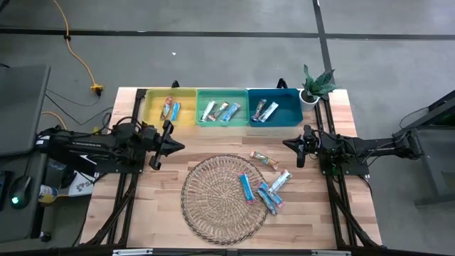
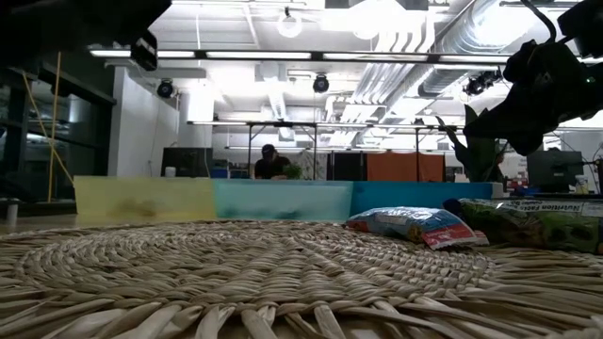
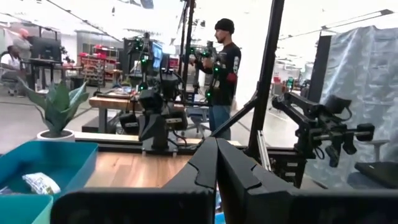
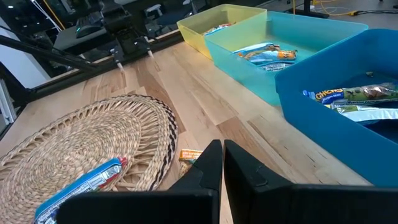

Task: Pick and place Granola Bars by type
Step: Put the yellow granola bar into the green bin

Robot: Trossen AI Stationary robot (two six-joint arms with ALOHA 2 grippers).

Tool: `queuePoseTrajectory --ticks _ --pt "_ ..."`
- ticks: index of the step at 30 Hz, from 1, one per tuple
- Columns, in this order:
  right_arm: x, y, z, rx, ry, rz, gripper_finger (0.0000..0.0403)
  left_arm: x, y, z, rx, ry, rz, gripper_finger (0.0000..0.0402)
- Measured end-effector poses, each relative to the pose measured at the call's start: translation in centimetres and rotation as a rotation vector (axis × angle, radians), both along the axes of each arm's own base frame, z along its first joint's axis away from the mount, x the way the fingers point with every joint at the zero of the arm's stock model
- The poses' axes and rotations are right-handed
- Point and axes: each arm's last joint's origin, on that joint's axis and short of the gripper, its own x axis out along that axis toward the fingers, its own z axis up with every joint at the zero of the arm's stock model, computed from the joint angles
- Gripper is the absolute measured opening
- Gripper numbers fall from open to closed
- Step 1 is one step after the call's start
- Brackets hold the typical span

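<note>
Wooden worktop (image 1: 142, 213) carries loose Granola Bars (image 1: 264, 186) by the wicker mat (image 1: 224, 197). Left claw (image 1: 175, 146) and right claw (image 1: 287, 144) hover closed, holding nothing, touching nothing.

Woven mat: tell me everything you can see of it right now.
The woven mat is a round, flat wicker disc coiled in tan fibre with a darker rim, lying on the wooden table in front of the three bins. One blue bar lies on its right part; the other loose bars sit by its right edge. Neither pincer touches it.
</note>
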Motion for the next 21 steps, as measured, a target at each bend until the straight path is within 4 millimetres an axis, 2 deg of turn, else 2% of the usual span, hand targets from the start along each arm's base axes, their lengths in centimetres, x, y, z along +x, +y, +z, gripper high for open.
queuePoseTrajectory --ticks 6,12,21 --pt "0.0 0.0 0.0 0.000 0.000 0.000 0.0000 -1.3 0.1 -1.7 -0.015 -0.040 0.031 0.0000" --pt "0.0 0.0 0.0 0.000 0.000 0.000 0.0000 -2.4 0.0 -2.5 -0.036 -0.101 0.026 0.0000" --pt "0.0 0.0 0.0 0.000 0.000 0.000 0.0000 -2.7 0.1 -3.5 -0.015 -0.063 0.051 0.0000"
